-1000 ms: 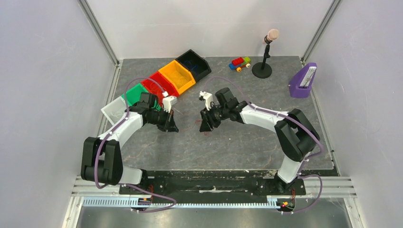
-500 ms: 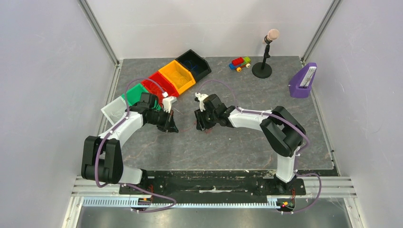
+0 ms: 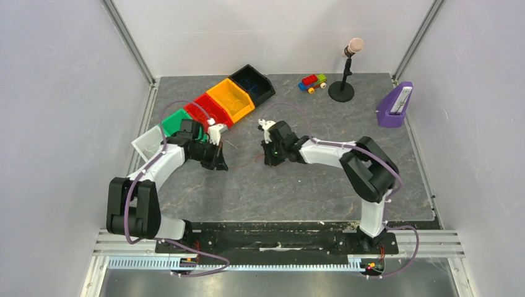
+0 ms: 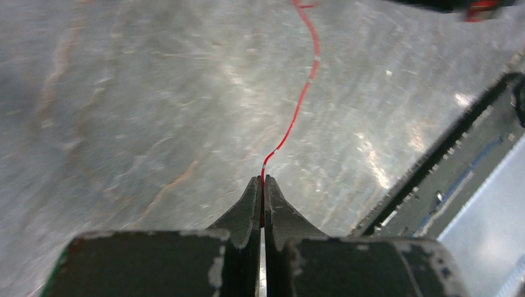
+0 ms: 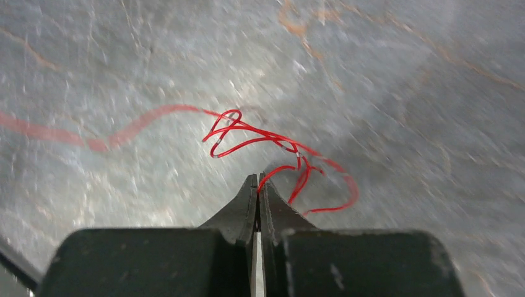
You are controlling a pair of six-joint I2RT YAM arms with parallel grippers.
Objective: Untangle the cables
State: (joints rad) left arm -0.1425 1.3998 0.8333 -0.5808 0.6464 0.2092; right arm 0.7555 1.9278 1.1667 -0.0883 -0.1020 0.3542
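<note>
Start at your left gripper [image 3: 220, 162], which sits just on the near side of the orange bin [image 3: 230, 99], toward the arm bases. In its wrist view the jaws are pressed together on one end of the red cable [image 4: 298, 108], and the strand runs out from the tips in a single, fairly straight line with only a mild wave.

Follow that strand to the right. It crosses the bare grey table [image 3: 297, 185] near of the bin and ends in a small knot of loops. There you can see a few overlapping curls and one free tail curving away.

Your right gripper [image 3: 270, 159] is nearer than the bin and a little to its right. Its jaws are closed too, and a red strand from the knot runs into the tips, so it looks clamped on the cable.

By my reading you are partway through. One length is drawn out clean, but the loops by the right gripper are not yet opened. Other colours show in these views.
</note>
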